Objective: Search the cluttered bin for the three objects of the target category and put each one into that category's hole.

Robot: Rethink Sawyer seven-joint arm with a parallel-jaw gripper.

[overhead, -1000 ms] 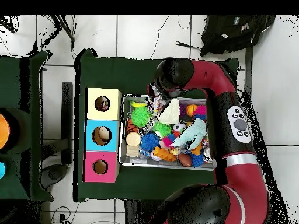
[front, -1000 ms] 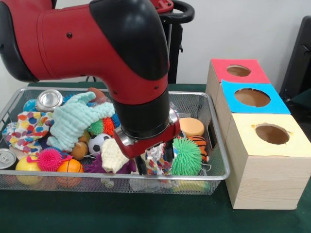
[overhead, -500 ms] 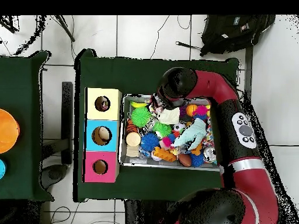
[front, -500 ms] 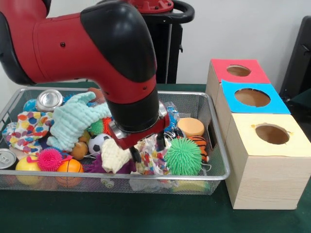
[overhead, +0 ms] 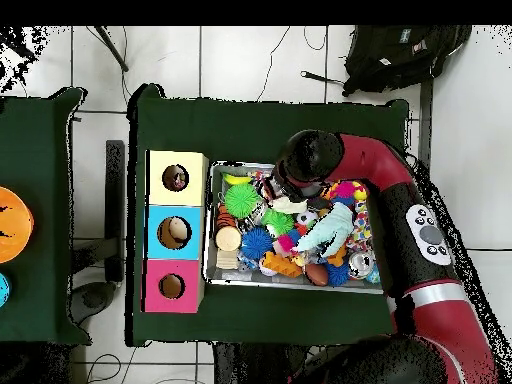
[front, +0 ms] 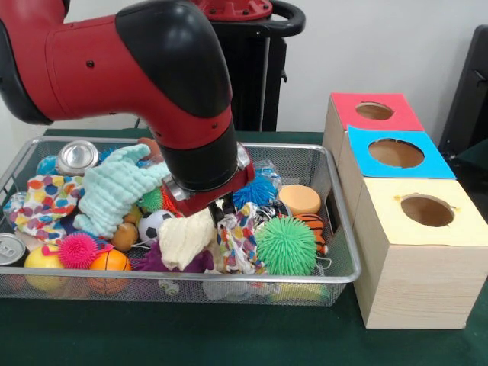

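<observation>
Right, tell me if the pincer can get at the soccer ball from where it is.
Probably yes. The soccer ball lies on top of the pile just beside the pincer, with only the cream cloth pressing against one side.

- A green table carries everything.
- A wire bin full of toys sits on it.
- Three wooden boxes stand in a row just beside the bin: yellow-topped, blue-topped, red-topped.

My red and black arm bends down steeply, its gripper low beneath the wrist; its fingers are closed.
</observation>
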